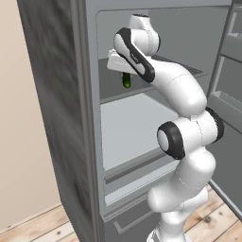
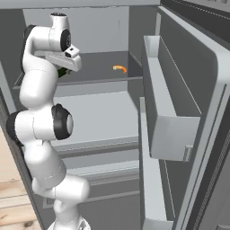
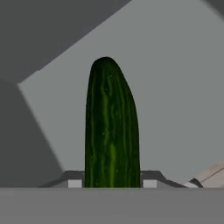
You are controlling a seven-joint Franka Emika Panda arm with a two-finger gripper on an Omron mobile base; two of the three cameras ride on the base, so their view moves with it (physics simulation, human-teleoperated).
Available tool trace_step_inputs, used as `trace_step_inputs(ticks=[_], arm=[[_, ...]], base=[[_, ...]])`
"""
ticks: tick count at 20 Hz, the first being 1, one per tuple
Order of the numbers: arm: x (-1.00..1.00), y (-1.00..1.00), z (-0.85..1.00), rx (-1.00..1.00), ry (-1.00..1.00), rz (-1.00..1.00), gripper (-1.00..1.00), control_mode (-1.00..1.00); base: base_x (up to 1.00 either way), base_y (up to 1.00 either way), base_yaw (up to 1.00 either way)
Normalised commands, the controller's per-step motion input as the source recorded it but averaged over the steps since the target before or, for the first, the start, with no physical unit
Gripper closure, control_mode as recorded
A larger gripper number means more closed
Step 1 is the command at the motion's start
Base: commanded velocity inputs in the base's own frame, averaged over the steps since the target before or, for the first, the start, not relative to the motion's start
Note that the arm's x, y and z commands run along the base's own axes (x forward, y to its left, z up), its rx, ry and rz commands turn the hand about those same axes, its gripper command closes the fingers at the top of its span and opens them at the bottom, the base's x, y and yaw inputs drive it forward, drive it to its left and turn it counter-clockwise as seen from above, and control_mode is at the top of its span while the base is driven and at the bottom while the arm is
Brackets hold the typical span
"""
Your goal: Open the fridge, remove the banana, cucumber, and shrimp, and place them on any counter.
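Note:
The fridge (image 1: 56, 118) stands open, and my arm reaches onto its upper shelf (image 2: 99, 67). The dark green cucumber (image 3: 112, 127) runs straight out from between my finger tips, which press on its two sides. My gripper (image 3: 112, 183) is shut on it. From the left base the cucumber (image 1: 126, 80) pokes out under the hand (image 1: 120, 64) at the shelf's left part; from the right base only a green sliver of the cucumber (image 2: 63, 72) shows behind the hand. The orange shrimp (image 2: 119, 68) lies further right on the same shelf. The banana and the counter are out of view.
The fridge door (image 2: 179, 90) hangs open on the right, its inner bins (image 2: 173, 130) jutting toward the arm. A pale lower shelf (image 1: 132, 127) and drawers (image 1: 137, 184) sit below the hand. Wooden floor (image 1: 38, 229) runs along the fridge's foot.

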Motion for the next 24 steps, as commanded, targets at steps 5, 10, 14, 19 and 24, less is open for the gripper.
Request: trace_step_inputs(ticks=[5, 10, 14, 19, 24], arm=[[0.0, -0.04, -0.22, -0.03, 0.0, 0.0, 1.0, -1.0], [-0.33, -0.36, -1.0, -0.21, -0.06, 0.0, 1.0, -1.0], [-0.96, -0.46, -0.41, -0.06, -0.11, 0.0, 1.0, -1.0], [-1.0, -0.34, 0.03, 0.01, -0.05, 0.0, 1.0, -1.0], [-1.0, -0.1, 0.45, 0.04, -0.03, 0.0, 1.0, -1.0]], base=[[0.0, 0.0, 0.0], [0.0, 0.0, 0.0], [0.0, 0.0, 0.0], [0.0, 0.0, 0.0], [0.0, 0.0, 0.0]])
